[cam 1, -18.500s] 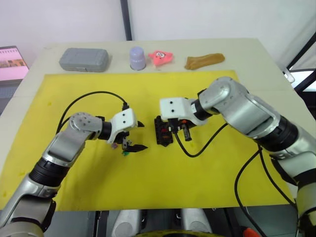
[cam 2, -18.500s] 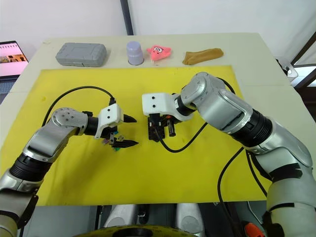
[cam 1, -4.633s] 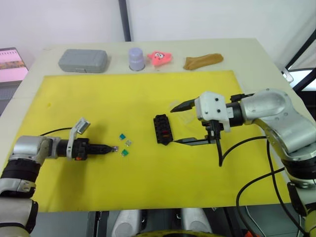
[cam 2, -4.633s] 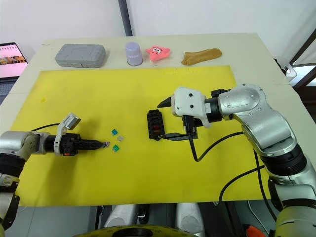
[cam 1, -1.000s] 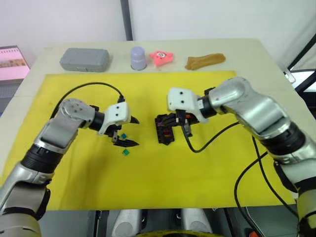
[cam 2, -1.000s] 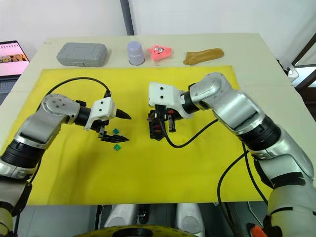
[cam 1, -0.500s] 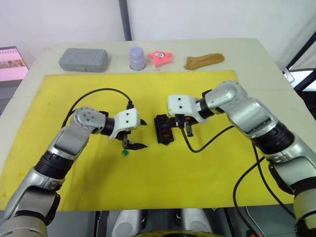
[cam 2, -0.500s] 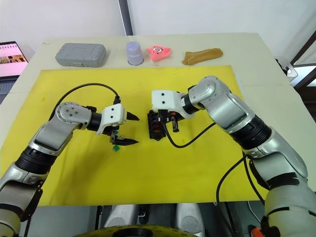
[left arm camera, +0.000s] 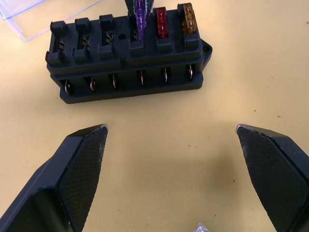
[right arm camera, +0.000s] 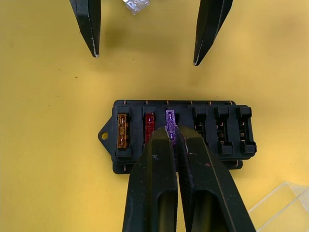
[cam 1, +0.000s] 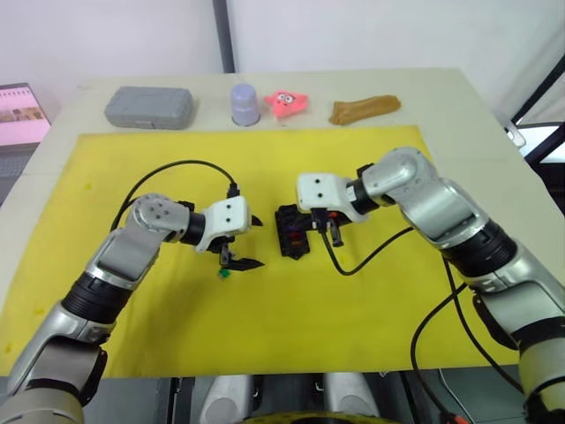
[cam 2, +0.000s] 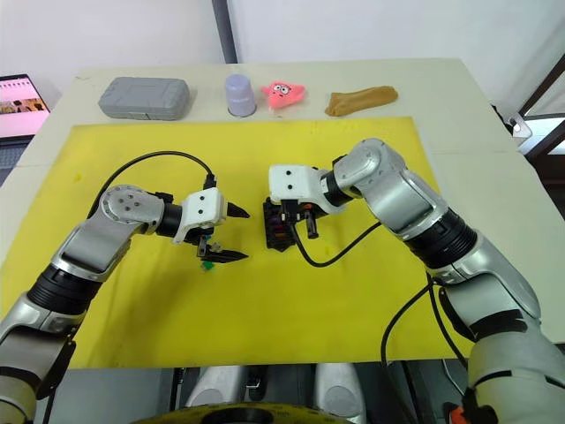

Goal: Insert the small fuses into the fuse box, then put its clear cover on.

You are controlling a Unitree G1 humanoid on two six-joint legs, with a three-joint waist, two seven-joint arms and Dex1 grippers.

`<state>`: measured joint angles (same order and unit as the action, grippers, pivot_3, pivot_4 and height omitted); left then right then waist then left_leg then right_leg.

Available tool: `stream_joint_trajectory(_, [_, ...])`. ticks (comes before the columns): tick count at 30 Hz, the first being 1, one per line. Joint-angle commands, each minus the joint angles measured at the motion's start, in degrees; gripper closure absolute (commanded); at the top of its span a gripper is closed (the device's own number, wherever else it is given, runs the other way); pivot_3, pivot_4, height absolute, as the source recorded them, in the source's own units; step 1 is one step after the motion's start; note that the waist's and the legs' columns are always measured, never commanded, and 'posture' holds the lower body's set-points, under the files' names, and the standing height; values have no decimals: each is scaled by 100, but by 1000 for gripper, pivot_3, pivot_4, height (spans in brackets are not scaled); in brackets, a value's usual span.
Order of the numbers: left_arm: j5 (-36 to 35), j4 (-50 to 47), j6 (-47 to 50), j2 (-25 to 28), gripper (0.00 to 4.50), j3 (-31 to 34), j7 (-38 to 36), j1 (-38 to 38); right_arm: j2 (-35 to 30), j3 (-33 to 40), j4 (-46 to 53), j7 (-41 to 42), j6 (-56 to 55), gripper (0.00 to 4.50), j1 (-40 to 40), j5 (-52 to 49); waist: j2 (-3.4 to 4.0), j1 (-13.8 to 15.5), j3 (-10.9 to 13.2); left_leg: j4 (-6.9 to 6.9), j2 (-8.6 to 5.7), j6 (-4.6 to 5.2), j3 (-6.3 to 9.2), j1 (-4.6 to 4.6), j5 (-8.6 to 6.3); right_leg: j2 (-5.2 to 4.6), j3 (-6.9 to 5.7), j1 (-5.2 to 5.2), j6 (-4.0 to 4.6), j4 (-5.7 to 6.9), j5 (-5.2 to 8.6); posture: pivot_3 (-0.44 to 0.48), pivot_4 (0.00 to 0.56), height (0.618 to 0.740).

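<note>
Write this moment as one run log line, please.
right gripper: shut on purple fuse at fuse box | left gripper: open

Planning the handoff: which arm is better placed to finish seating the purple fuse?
Right. The right gripper is shut on the small translucent purple fuse, standing in the black rectangular plastic fuse box. The left gripper is open, off the box.

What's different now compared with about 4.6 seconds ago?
The right gripper shifted slightly over the fuse box and is pinching a purple fuse into it. The left gripper, already open then, is open beside the box. The box stayed put.
</note>
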<state>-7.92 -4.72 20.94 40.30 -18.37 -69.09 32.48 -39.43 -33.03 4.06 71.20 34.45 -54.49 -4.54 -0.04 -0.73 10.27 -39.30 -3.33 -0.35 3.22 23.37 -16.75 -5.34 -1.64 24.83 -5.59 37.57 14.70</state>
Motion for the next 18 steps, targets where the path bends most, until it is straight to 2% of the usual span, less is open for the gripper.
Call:
stream_joint_trajectory(1, [-18, -195, 15, -9, 28, 96, 31, 82, 51, 192, -25, 39, -121, 4500, -95, 97, 0, 1, 0, 0, 0, 0, 0, 0, 0, 0, 0, 0, 0, 0, 0, 0, 150, 731])
stream_joint_trajectory(18, [-43, -249, 17, -31, 28, 129, 113, 52, 206, 148, -395, 183, -288, 4500, -81, 268, 0, 0, 0, 0, 0, -1, 0, 0, 0, 0, 0, 0, 0, 0, 0, 0, 150, 731])
